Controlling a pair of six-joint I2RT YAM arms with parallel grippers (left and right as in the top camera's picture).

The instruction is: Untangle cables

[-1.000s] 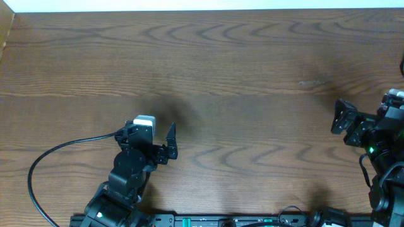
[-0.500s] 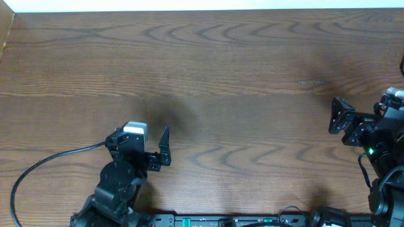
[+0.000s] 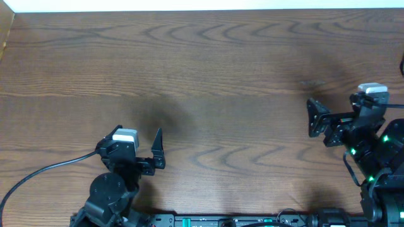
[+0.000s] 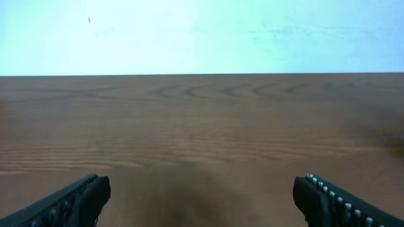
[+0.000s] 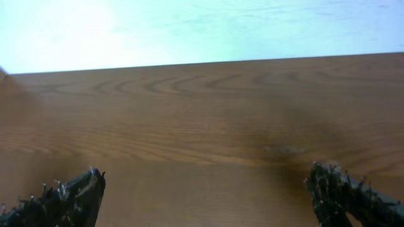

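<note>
Apart from the arms' own wires, no thin black or white cables show in any view; they are out of view. My left gripper [image 3: 134, 140] is open and empty, well above the bare wood near the front left. In the left wrist view its two fingers [image 4: 202, 197] stand wide apart with only table between them. My right gripper [image 3: 341, 120] is open and empty at the right side. In the right wrist view its fingers [image 5: 205, 189] are also wide apart over bare wood.
The wooden table [image 3: 214, 69] fills the overhead view, with a pale wall at its far edge [image 3: 202, 5]. A thick black arm wire [image 3: 44, 169] curves from the left arm to the front left edge. The arm bases sit along the front edge.
My left gripper has drawn back toward the front left. My right gripper has moved left, farther onto the table. Both stay open.
</note>
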